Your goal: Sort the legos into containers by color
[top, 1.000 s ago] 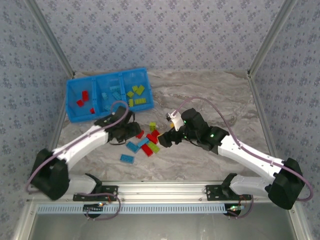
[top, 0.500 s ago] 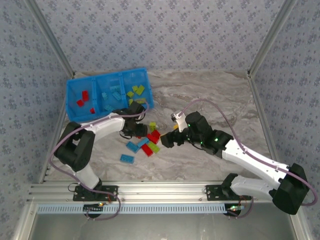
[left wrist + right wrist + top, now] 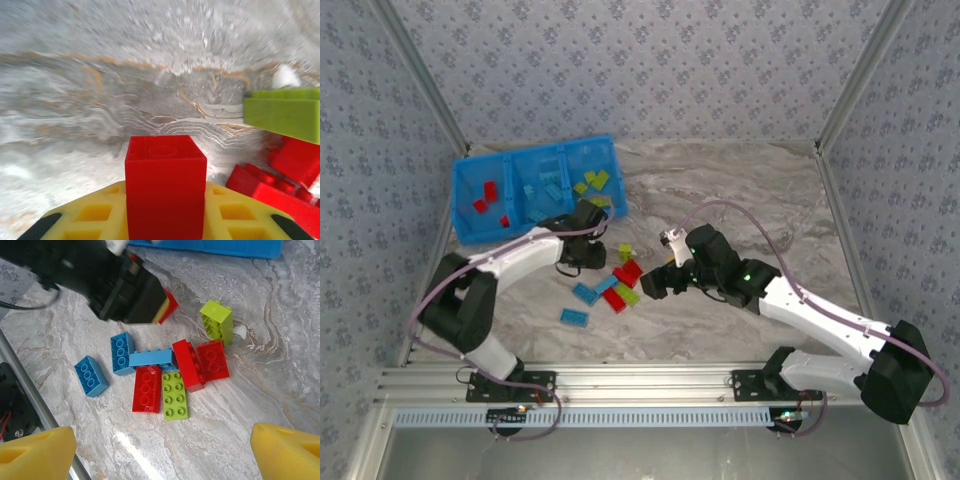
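The left fingers are closed on a red brick, which stands upright between them. In the right wrist view this brick sticks out from the tip of the left arm, at 12 o'clock of the loose bricks. It is not possible to tell whether it is lifted from the tabletop or rests on it.

The right fingers are wide open with nothing between them. In the top view they are at 3 o'clock of the loose bricks, just beside them.

The loose bricks lie near the middle of the tabletop: three red, three blue and two lime. A red one and a lime one lie flat side by side, touching, at the 6 o'clock edge of the group. Another lime one lies tilted on its side at 1 o'clock. One blue brick lies a little apart at 8 o'clock.

The tray is at 10 o'clock of the loose bricks, near the far left corner. Its left compartment holds red bricks, the middle one blue bricks and the right one lime bricks. The wrist of the left arm is near the 5 o'clock corner of the tray.
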